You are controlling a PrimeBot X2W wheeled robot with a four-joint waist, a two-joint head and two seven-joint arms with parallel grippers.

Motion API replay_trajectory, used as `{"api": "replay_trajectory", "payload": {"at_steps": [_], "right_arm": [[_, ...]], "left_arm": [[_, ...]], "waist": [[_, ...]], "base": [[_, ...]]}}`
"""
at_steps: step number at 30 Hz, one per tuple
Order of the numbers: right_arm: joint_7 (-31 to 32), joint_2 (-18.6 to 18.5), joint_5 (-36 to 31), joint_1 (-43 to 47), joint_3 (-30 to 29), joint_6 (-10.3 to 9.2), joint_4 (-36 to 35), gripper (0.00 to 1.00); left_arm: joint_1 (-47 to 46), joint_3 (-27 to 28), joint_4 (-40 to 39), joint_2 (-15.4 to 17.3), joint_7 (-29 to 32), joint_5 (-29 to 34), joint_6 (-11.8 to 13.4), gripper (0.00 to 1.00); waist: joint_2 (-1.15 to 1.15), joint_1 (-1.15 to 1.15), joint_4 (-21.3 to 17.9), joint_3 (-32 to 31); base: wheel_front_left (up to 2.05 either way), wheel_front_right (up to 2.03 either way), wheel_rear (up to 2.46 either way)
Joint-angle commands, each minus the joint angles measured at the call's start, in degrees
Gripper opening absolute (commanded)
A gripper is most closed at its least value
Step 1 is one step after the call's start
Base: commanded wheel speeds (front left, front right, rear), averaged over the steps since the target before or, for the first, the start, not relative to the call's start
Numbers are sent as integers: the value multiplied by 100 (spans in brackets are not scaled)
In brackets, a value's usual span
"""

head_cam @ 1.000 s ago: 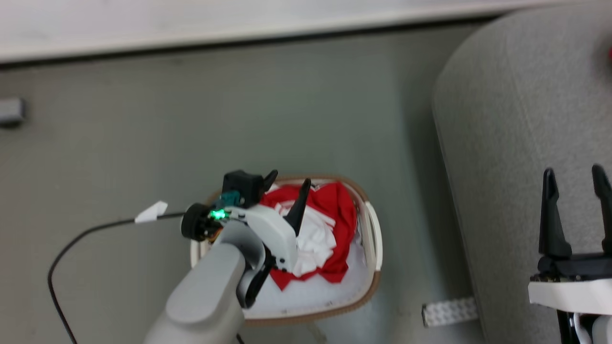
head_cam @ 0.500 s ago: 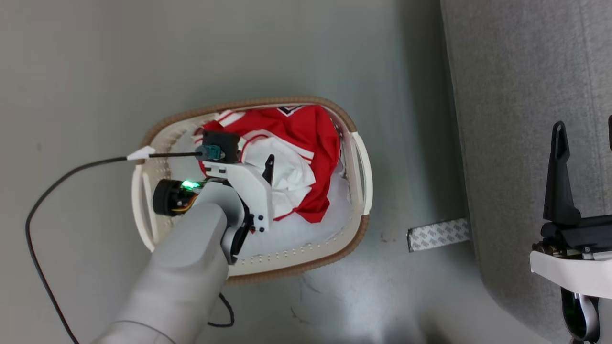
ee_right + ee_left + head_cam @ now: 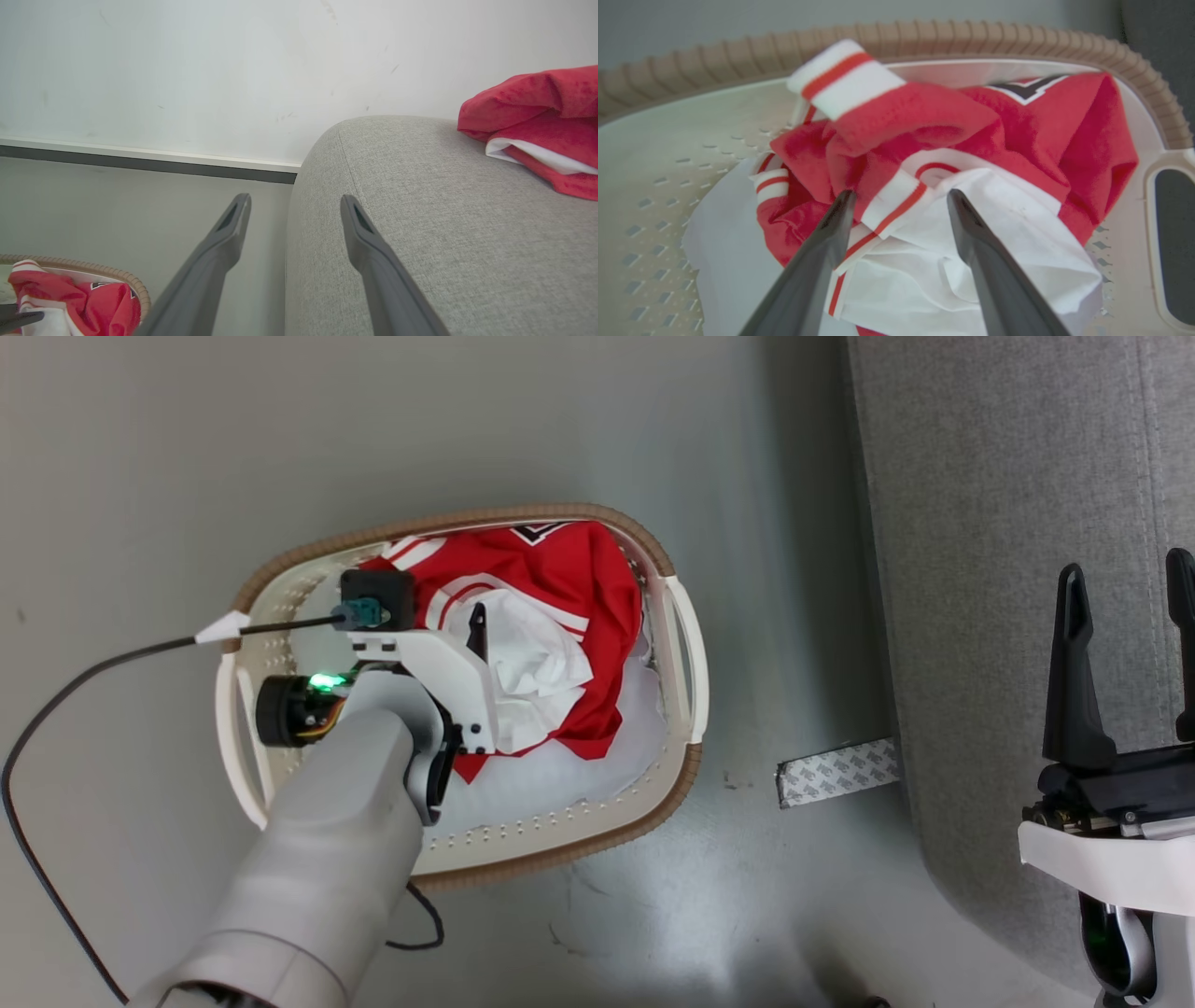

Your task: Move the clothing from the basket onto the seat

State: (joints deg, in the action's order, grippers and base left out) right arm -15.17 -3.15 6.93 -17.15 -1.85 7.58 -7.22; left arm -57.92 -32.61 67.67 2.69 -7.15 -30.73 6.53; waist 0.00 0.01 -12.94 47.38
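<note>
The basket, oval and cream with a brown rim, stands on the grey floor left of the seat. The clothing, a red jersey with white stripe trim, lies crumpled in it. My left gripper is open, reaching down into the basket, its tips just over a white and red fold of the clothing. One dark finger shows in the head view. My right gripper is open and empty, over the seat's edge. The right wrist view also has the basket at its lower left.
A pale white cloth lines the basket's bottom. Another red garment lies on the seat. A patterned tape strip and a black cable lie on the floor. The wall and baseboard run behind.
The head camera has tilted down, shifting the whole picture. My left gripper has sunk lower into the basket, closer to the clothing. Both grippers stay open.
</note>
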Motion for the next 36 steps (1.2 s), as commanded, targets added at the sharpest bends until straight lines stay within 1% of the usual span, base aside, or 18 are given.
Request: {"api": "replay_trajectory", "payload": {"at_steps": [1, 8, 16, 17, 18, 22, 27, 32, 36], "right_arm": [[3, 18, 47, -44, 31, -17, 33, 100], [3, 28, 105, -84, 69, -17, -3, 100], [3, 32, 133, -126, 167, -17, -68, 100], [3, 32, 130, -133, 170, -17, -70, 100], [3, 33, 130, -142, 160, -17, -74, 100], [3, 34, 130, -169, 123, -17, -20, 100], [3, 33, 124, -190, 132, -17, 100, 100], [3, -7, 35, -70, 51, -17, 323, 100], [3, -88, 34, 146, 0, -17, 581, 100]], "left_arm": [[-107, -14, 70, 37, -38, -84, 6, 100], [-314, -58, 213, 38, -87, -116, 112, 100], [-617, -307, 401, 72, -9, 74, 266, 100], [-652, -328, 416, 71, -32, 90, 280, 43], [-693, -368, 422, 69, -66, 128, 269, 0], [-722, -435, 463, 61, -213, 162, 226, 0], [-432, -419, 466, 43, -409, -29, 69, 0], [189, -440, 73, 33, -646, -371, -215, 0], [861, -612, -425, 30, -737, -696, -391, 0]], "waist": [[0, -1, -39, 2], [0, -1, -135, 138], [0, -1, -246, 522], [0, -1, -251, 564], [0, -1, -249, 605], [0, -1, -201, 627], [0, -1, -16, 293], [0, -1, 318, -481], [0, -1, 605, -1305]], "base": [[0, 0, 0], [0, 0, 0], [0, 0, 0], [0, 0, 0], [0, 0, 0], [0, 0, 0], [0, 0, 0], [0, 0, 0], [0, 0, 0]]}}
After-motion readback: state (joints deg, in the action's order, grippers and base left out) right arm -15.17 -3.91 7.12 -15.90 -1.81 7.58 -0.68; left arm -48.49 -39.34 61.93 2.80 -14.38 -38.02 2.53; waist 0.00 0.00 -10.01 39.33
